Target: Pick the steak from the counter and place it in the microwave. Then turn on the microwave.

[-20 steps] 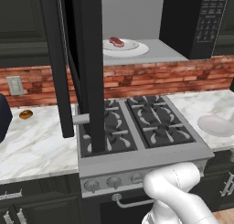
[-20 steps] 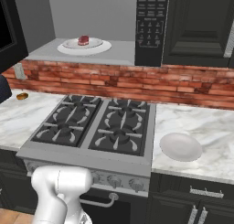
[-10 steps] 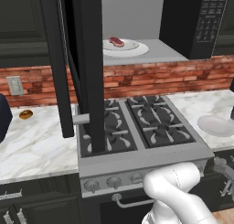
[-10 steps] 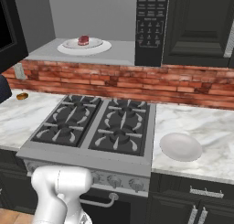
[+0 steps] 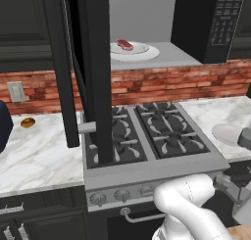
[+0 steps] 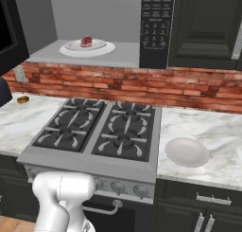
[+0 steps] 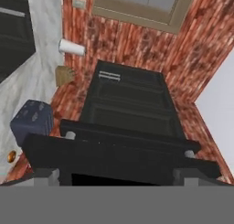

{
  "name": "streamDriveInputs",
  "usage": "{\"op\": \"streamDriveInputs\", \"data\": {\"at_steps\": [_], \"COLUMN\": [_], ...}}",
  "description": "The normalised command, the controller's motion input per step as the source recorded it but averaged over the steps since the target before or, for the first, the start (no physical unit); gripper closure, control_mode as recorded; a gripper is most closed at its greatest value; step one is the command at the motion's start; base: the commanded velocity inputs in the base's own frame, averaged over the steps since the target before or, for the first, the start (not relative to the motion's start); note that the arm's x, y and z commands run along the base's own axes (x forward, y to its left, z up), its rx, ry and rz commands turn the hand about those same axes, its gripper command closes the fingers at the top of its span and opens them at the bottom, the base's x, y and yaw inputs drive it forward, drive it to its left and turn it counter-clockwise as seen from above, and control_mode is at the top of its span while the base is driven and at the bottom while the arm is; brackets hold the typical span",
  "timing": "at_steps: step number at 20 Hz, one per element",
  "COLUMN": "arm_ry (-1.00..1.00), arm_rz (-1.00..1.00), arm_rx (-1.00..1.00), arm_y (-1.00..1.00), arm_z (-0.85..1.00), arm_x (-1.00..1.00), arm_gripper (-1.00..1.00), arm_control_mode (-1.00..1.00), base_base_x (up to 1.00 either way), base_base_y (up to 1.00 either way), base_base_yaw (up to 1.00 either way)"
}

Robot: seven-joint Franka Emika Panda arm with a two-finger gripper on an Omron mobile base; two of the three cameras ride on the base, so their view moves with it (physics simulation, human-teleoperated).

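the steak [image 5: 124,44] lies on the white round plate [image 5: 147,53] inside the microwave [image 6: 156,27], on its light grey floor, so the placing step looks done. the microwave door [image 5: 95,72] stands swung wide open, hanging out over the stovetop [image 6: 99,131]. the keypad [image 6: 156,18] sits on the black panel to the right of the opening. in the hand view the gripper [image 7: 114,175] is spread wide with nothing between its dark tips, looking along the top edge of the open door toward the brick wall.

what is left, as i judge it, is shutting the door and pressing start. the risks: the arm may push the door near its hinge or glance off its thin edge, leaving it ajar, and then the start press would do nothing. a swing that is too hard could jolt the plate and shift the steak. with the tips spread wide, a press on the keypad could hit the wrong button. the empty dish [image 6: 186,151] on the counter [image 6: 208,131] lies near the arm's likely path.
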Motion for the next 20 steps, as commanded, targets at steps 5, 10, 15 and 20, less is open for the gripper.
{"op": "streamDriveInputs", "data": {"at_steps": [5,10,15,20], "arm_ry": [-0.19,-0.04,0.00,0.00], "arm_rz": [-0.08,-0.14,-0.15,-0.14], "arm_rx": [0.00,0.00,0.00,0.00], "arm_y": [0.26,0.28,0.18,0.17], "arm_z": [0.00,-0.01,-0.01,-0.04], "arm_x": [-0.25,-0.03,0.06,0.17], "arm_gripper": [-1.00,-1.00,-1.00,-1.00], "arm_control_mode": [-1.00,-1.00,-1.00,-1.00], "base_base_x": [0.00,0.00,0.00,0.00], "base_base_y": [0.00,0.00,0.00,0.00], "base_base_yaw": [0.00,0.00,0.00,0.00]}}
